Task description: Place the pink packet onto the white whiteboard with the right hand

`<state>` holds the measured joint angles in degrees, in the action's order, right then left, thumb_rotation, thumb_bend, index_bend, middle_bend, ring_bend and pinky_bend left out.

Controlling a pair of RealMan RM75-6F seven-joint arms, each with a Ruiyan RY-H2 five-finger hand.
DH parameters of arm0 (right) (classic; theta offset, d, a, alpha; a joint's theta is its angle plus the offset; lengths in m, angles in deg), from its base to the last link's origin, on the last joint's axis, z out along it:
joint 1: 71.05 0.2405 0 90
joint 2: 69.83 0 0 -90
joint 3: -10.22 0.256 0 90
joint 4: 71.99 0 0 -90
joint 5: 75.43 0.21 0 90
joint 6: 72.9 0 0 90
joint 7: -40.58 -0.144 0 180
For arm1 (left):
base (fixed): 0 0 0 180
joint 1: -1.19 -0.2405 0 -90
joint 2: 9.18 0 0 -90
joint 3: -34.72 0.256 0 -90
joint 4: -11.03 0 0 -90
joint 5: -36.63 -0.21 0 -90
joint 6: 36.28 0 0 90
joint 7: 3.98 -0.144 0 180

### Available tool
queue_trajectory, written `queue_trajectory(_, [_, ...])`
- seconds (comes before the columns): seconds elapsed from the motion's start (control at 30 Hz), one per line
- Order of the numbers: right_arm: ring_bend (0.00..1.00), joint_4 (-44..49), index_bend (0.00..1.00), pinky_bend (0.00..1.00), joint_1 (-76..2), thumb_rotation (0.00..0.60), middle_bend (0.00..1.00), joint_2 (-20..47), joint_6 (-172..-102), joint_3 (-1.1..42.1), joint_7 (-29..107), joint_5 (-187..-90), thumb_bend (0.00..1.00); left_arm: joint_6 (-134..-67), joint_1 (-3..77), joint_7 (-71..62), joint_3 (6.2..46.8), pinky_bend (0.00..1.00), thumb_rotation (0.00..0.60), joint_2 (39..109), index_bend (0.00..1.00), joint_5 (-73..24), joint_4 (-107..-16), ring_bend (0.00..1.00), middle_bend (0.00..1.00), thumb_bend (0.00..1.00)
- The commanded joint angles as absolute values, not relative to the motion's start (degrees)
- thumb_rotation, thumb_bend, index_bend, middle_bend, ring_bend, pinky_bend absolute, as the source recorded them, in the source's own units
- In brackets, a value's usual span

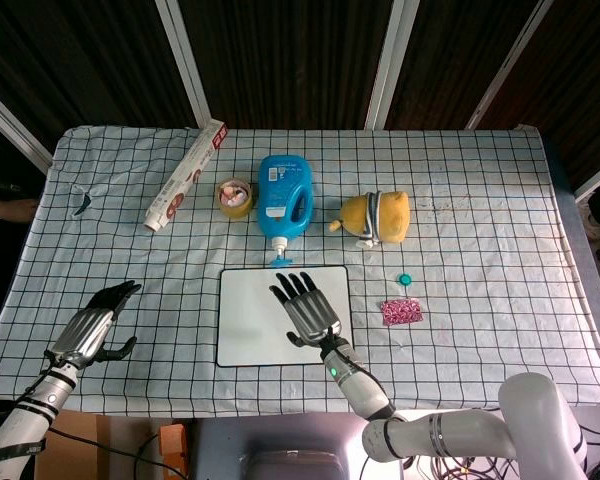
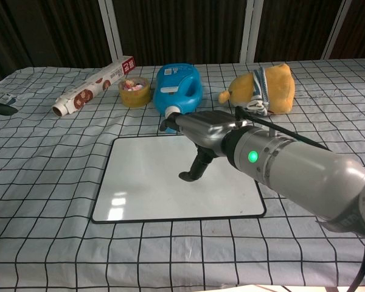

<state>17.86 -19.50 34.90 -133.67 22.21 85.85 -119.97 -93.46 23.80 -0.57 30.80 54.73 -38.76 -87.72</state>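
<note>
The pink packet (image 1: 401, 312) lies flat on the checked cloth, to the right of the white whiteboard (image 1: 250, 320); the chest view does not show it. My right hand (image 1: 306, 303) hovers over the right half of the whiteboard (image 2: 146, 176) with fingers stretched forward and apart, holding nothing; in the chest view that right hand (image 2: 201, 131) has its thumb hanging down above the board. My left hand (image 1: 95, 327) sits over the cloth at the near left, fingers apart and empty.
A blue detergent jug (image 1: 283, 195) lies just behind the board. A yellow plush toy (image 1: 377, 216), a small tub of sweets (image 1: 234, 196) and a foil roll box (image 1: 185, 175) sit further back. A small teal cap (image 1: 405, 279) lies just behind the packet.
</note>
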Motion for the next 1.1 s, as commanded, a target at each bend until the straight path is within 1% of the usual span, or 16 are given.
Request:
queue_trajectory(0.03, [0.00, 18.86, 0.13, 0.04, -19.46, 0.600, 0.00, 34.35, -134.23, 21.99, 86.50, -119.58, 0.22, -93.70, 23.78, -0.80, 30.98, 0.00, 0.600, 54.92, 0.00, -38.69, -87.96, 0.00, 0.00, 0.38])
queue_trajectory(0.13, [0.00, 20.05, 0.13, 0.04, -19.57, 0.600, 0.00, 33.69, -135.19, 21.57, 87.13, -119.80, 0.22, -94.50, 23.54, -1.24, 31.33, 0.00, 0.600, 54.78, 0.00, -39.25, -88.43, 0.00, 0.00, 0.38])
queue_trajectory(0.23, [0.00, 22.31, 0.12, 0.04, -20.20, 0.600, 0.00, 31.64, -136.25, 20.95, 87.65, -119.88, 0.22, -96.72, 22.36, -1.79, 32.16, 0.00, 0.600, 53.99, 0.00, -40.65, -89.29, 0.00, 0.00, 0.37])
queue_trajectory(0.4, [0.00, 29.98, 0.13, 0.01, -22.35, 0.600, 0.00, 22.17, -138.00, 17.67, 90.36, -119.45, 0.22, -104.75, 17.15, -4.35, 36.14, 0.00, 0.600, 51.50, 0.00, -46.54, -90.48, 0.00, 0.00, 0.38])
queue_trajectory(0.5, [0.00, 32.45, 0.16, 0.00, -24.54, 0.600, 0.00, 16.09, -138.40, 14.97, 89.21, -120.99, 0.22, -109.64, 13.23, -5.02, 39.67, 0.00, 0.600, 51.05, 0.00, -51.04, -89.21, 0.00, 0.00, 0.37])
queue_trajectory(0.63, [0.00, 32.18, 0.18, 0.00, -27.61, 0.600, 0.00, 8.51, -136.56, 11.49, 84.69, -123.26, 0.22, -116.70, 7.58, -3.38, 44.26, 0.00, 0.600, 52.97, 0.00, -57.43, -83.81, 0.00, 0.00, 0.37])
queue_trajectory(0.7, [0.00, 30.72, 0.18, 0.00, -28.91, 0.600, 0.00, 5.93, -135.00, 10.13, 81.83, -124.33, 0.22, -120.38, 4.97, -2.35, 45.40, 0.00, 0.600, 55.33, 0.00, -59.65, -79.44, 0.00, 0.00, 0.37])
queue_trajectory(0.87, [0.00, 28.55, 0.18, 0.00, -30.04, 0.600, 0.00, 4.24, -132.85, 8.95, 78.65, -125.41, 0.22, -123.91, 2.74, -1.45, 45.71, 0.00, 0.600, 58.47, 0.00, -61.35, -74.40, 0.00, 0.00, 0.37])
queue_trajectory(0.93, [0.00, 25.95, 0.18, 0.00, -30.75, 0.600, 0.00, 3.83, -130.66, 8.11, 76.32, -125.70, 0.22, -126.13, 1.30, -0.52, 45.73, 0.00, 0.600, 61.06, 0.00, -62.26, -70.48, 0.00, 0.00, 0.37])
queue_trajectory(1.0, [0.00, 22.36, 0.19, 0.00, -31.17, 0.600, 0.00, 5.05, -128.47, 7.13, 75.08, -126.01, 0.22, -126.82, 0.40, 0.31, 46.07, 0.00, 0.600, 62.91, 0.00, -62.67, -67.82, 0.00, 0.00, 0.37])
queue_trajectory(1.1, [0.00, 18.64, 0.20, 0.00, -31.46, 0.600, 0.00, 7.16, -127.69, 7.21, 74.04, -127.40, 0.22, -127.67, -0.02, 1.05, 45.77, 0.00, 0.600, 63.74, 0.00, -63.02, -66.29, 0.00, 0.00, 0.37])
